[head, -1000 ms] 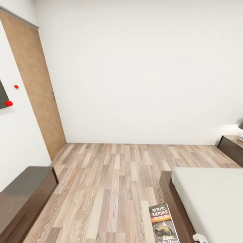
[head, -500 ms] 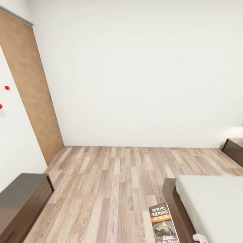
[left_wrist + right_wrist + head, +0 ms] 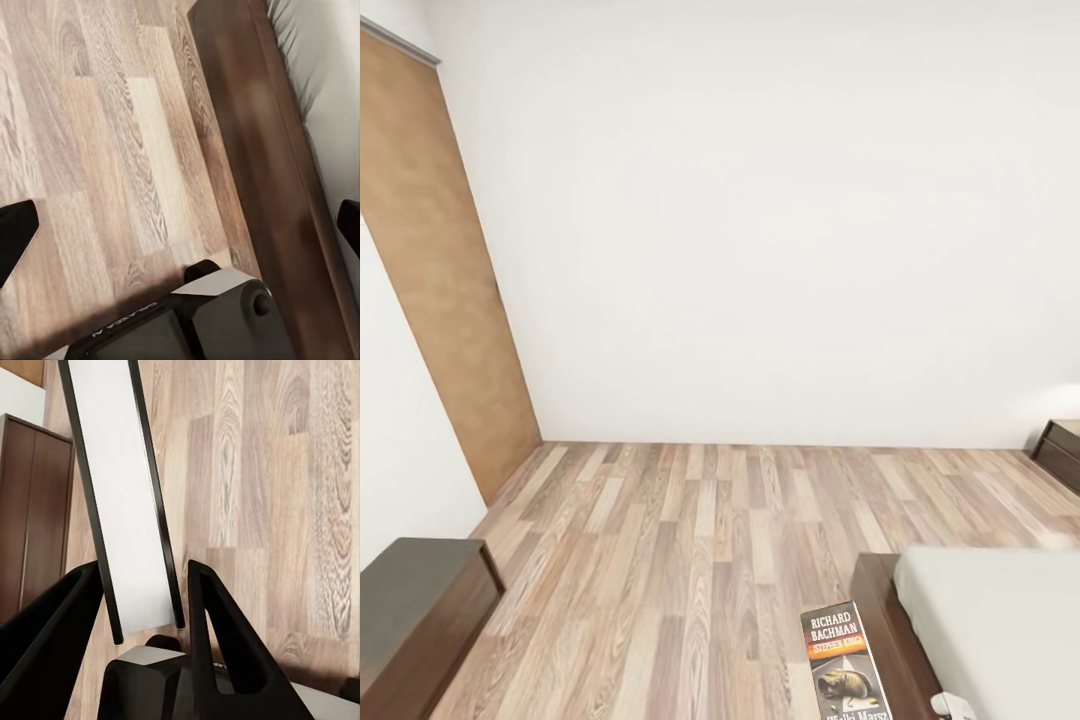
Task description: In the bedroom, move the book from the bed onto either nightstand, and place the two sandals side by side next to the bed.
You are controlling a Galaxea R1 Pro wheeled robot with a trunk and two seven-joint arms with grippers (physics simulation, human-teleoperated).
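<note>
The book (image 3: 844, 660), dark with "Richard Bachman" in white and an orange band, hangs at the lower edge of the head view, above the floor beside the bed's wooden frame (image 3: 878, 600). In the right wrist view its white page edge (image 3: 124, 510) stands between the two black fingers, and my right gripper (image 3: 145, 568) is shut on it. My left gripper (image 3: 182, 225) is open and holds nothing, over the plank floor next to the bed frame (image 3: 262, 127) and grey mattress (image 3: 322, 67). A nightstand (image 3: 1062, 450) shows at the far right by the wall. The sandals are out of view.
A long low dark bench (image 3: 415, 610) stands along the left wall, and shows as a dark cabinet (image 3: 34, 510) in the right wrist view. A brown door panel (image 3: 440, 280) is in the left wall. Wood-plank floor (image 3: 690, 540) stretches ahead to the white back wall.
The whole head view has shifted, so the camera moved: the bench, bed and nightstand slid toward the picture's edges, and the red dots left it. The book keeps its place in my right gripper.
</note>
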